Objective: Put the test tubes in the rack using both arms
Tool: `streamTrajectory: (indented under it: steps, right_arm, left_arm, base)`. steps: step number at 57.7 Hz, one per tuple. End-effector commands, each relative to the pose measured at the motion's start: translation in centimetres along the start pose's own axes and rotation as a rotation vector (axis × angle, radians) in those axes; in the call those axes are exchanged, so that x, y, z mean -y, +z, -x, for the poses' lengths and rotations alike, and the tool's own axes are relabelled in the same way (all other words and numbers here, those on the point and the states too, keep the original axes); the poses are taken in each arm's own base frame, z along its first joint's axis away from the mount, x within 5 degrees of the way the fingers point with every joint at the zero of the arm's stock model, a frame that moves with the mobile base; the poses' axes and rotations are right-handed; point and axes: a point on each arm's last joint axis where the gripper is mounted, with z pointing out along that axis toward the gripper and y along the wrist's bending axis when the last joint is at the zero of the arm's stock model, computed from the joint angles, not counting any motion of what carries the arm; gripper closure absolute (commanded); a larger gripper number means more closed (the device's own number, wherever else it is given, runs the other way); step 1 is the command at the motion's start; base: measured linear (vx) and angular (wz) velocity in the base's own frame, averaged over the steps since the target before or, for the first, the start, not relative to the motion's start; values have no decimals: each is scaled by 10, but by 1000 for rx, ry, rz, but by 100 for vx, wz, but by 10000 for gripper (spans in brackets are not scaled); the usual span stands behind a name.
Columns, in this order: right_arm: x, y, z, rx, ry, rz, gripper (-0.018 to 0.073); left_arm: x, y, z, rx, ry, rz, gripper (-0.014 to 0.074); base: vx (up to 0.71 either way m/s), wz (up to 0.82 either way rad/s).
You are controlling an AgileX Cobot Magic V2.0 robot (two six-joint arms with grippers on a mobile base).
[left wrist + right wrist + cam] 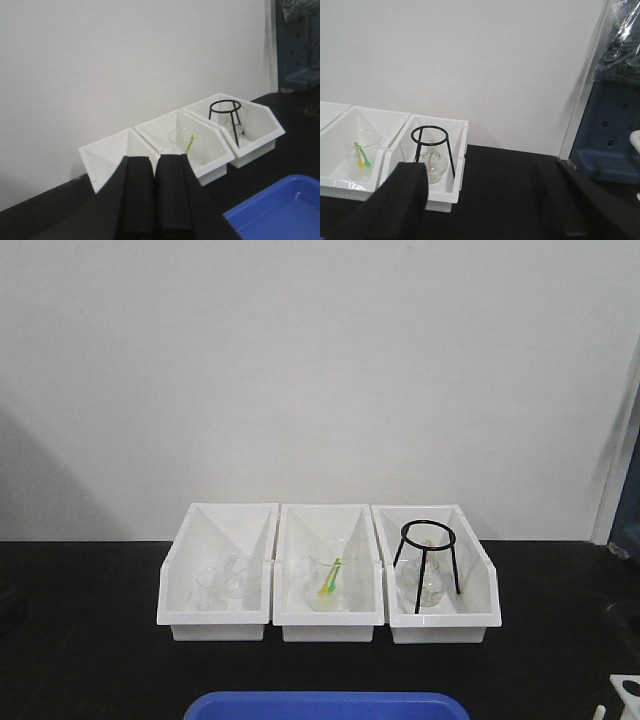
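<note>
No test tubes show in any view. A white corner piece with a round hole (628,690) at the bottom right edge of the front view looks like the rack, mostly cut off. Only my left gripper's fingers show in the front view, at the far left edge. My left gripper (154,159) is shut and empty, its black jaws side by side above the black table and pointing at the white bins. My right gripper (482,172) is wide open and empty, above bare black table to the right of the bins.
Three white sloped bins (228,628) stand in a row at the back. They hold beakers (222,585), a beaker with yellow-green sticks (330,585), and a black wire tripod (428,555) over a flask. A blue tray (325,705) lies at the front edge. A dark blue panel (612,135) stands far right.
</note>
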Motion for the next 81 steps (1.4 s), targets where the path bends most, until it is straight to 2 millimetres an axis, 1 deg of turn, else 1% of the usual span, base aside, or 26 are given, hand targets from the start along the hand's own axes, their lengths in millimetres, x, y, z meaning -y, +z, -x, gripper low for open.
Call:
streamTrajectory:
  steps: [1,6,10,11,13,23,34,39,45,50,81]
  right_arm:
    - [6,-4,18,105,-16,-49,65]
    - [6,-4,18,105,-16,-49,65]
    - [6,-4,18,105,-16,-49,65]
    - [6,-4,18,105,-16,-49,65]
    - [6,-4,18,105,-16,-49,65]
    - [6,-4,18,105,-16,-49,65]
    - [6,-4,18,105,-16,-49,65]
    - [6,-4,18,105,-16,-49,65]
    - [6,-4,18,105,-16,-49,65]
    - [6,-4,18,104,-16,-48,65]
    - [6,-4,18,105,-14,-48,65]
  left_arm:
    - [-4,-14,12,57,28,23,619]
    - [-9,-25,2,81,32,77,619]
    - [-11,-35,-12,121,14,126,619]
    - [-12,-36,-18,120,5,141,619]
    - [-13,-42,-24,148,-1,165,619]
    - [-13,-64,-75,207,-110,316,619]
    - [-10,-74,-118,202,-142,434,618]
    - [-8,-75,-135,195,-145,460,618]
    - [-6,-74,-157,201,-201,472,618]
    - [-6,-74,-161,166,-239,470,617]
    - [-6,-74,-161,169,-238,470,617]
  base:
    - [0,0]
    - [0,0]
    - [0,0]
    - [0,0]
    - [0,0]
    - [0,0]
    - [0,0]
    - [0,0]
    - [0,0]
    - [0,0]
    - [0,0]
